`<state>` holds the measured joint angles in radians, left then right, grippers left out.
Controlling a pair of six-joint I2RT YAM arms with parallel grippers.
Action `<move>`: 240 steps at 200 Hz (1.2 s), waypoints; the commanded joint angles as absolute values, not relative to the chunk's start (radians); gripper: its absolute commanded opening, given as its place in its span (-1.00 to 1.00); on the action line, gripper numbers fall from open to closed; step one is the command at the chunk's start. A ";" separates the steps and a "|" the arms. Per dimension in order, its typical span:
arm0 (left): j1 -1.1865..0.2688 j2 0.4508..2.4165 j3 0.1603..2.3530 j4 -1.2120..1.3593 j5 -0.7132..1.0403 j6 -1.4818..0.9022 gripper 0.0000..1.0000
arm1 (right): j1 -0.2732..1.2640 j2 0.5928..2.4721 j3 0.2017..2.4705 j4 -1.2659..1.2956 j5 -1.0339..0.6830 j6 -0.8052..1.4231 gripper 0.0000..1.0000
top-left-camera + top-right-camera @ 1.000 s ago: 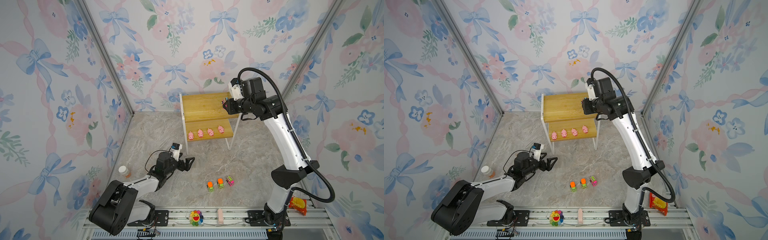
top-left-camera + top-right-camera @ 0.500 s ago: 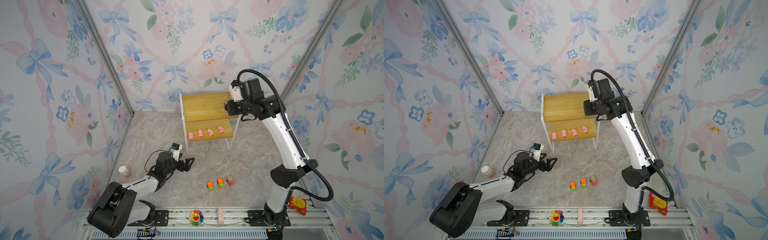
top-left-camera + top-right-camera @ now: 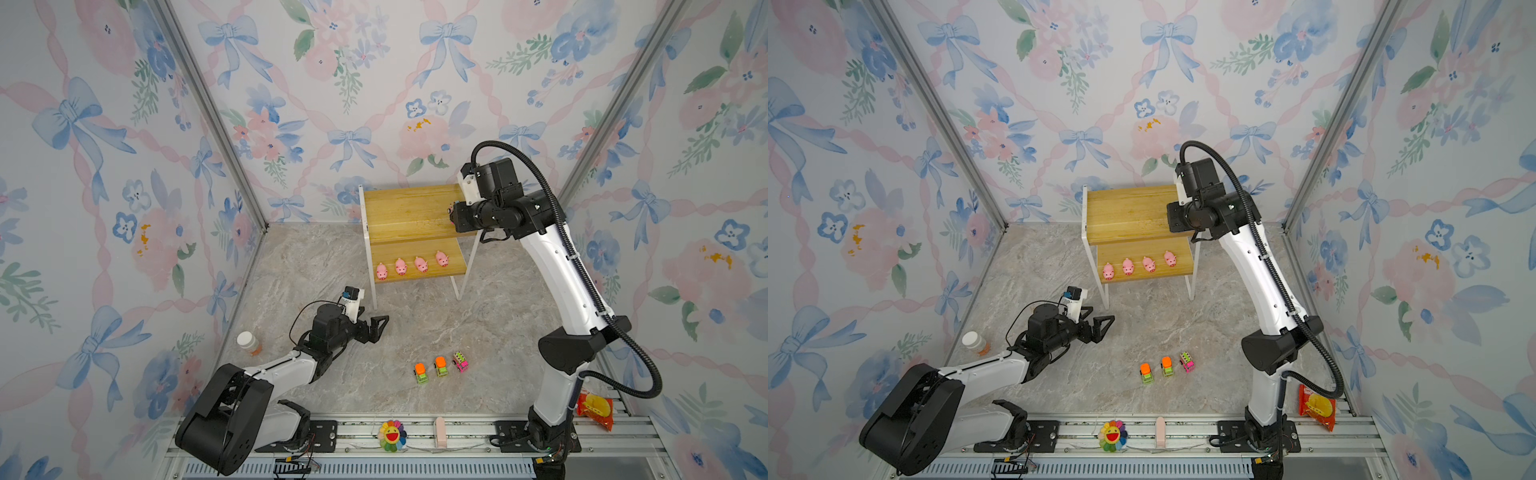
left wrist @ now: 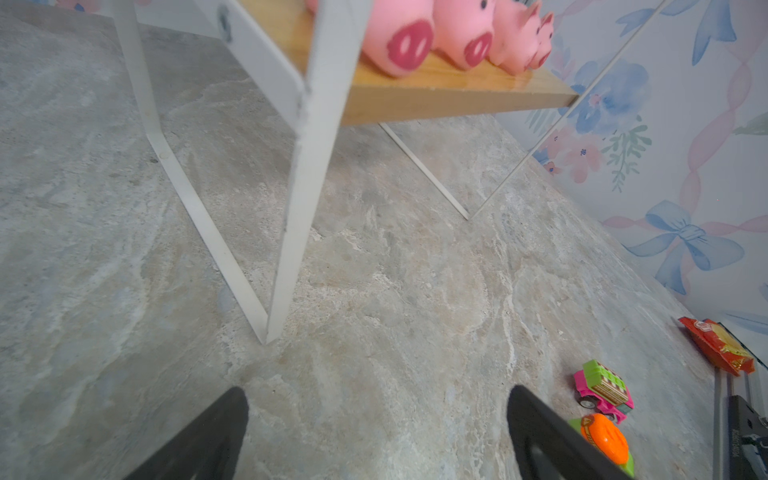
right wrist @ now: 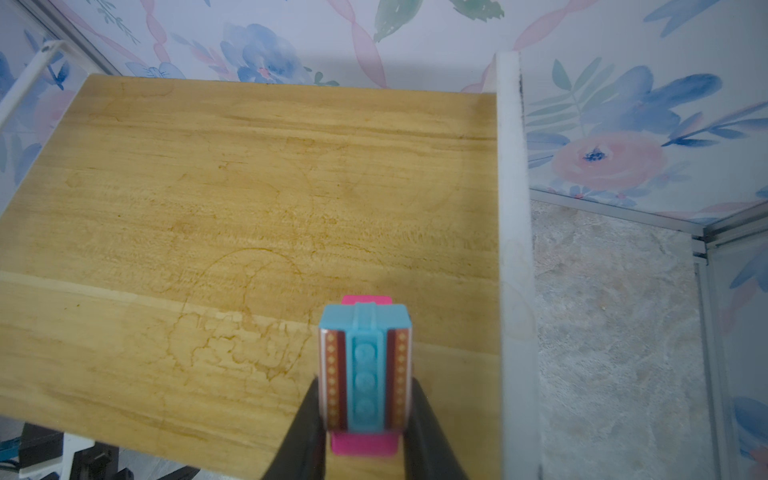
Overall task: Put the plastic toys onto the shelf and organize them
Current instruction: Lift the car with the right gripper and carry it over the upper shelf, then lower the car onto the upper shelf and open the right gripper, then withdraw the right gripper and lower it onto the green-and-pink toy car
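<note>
- Well, in both top views my right pincer (image 3: 451, 212) sits at the right edge of the top board of the shelf (image 3: 405, 208), closed on something too small to identify.
- Four pink pigs (image 3: 411, 265) stand in a row along the lower board's front edge. Three trucks (image 3: 441, 366) line up on the counter (image 3: 415, 324) toward its front edge, well apart from the shelf.
- My left pincer (image 3: 372, 325) lies low over the counter near the shelf's front left leg, jaws spread and empty.
- On the left wrist view, the fingers (image 4: 216, 432) are wide apart over bare counter. A green-topped pink truck (image 4: 602, 386) and an orange-topped truck (image 4: 604, 440) are near one finger.
- On the right wrist view, the jaws clamp the sides of a blue-topped pink truck (image 5: 365, 365) over the top board, by its right edge. I cannot tell whether the wheels touch.
</note>
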<state>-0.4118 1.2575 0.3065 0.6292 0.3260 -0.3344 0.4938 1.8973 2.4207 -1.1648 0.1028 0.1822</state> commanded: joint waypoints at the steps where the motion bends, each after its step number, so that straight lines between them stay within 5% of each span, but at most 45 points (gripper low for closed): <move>1: -0.414 1.260 0.321 0.626 0.324 -0.322 0.96 | 0.502 1.919 2.433 -1.196 0.120 0.194 -0.49; 138: -0.415 1.243 0.311 0.624 0.325 -0.321 0.96 | 0.510 1.866 2.437 -1.194 0.145 0.181 0.23; 194: -0.414 1.226 0.305 0.623 0.321 -0.323 0.96 | 0.529 1.775 2.399 -1.199 0.158 0.164 0.34; 240: -0.414 1.224 0.305 0.621 0.322 -0.326 0.96 | 0.586 1.509 2.041 -1.082 0.159 0.172 0.38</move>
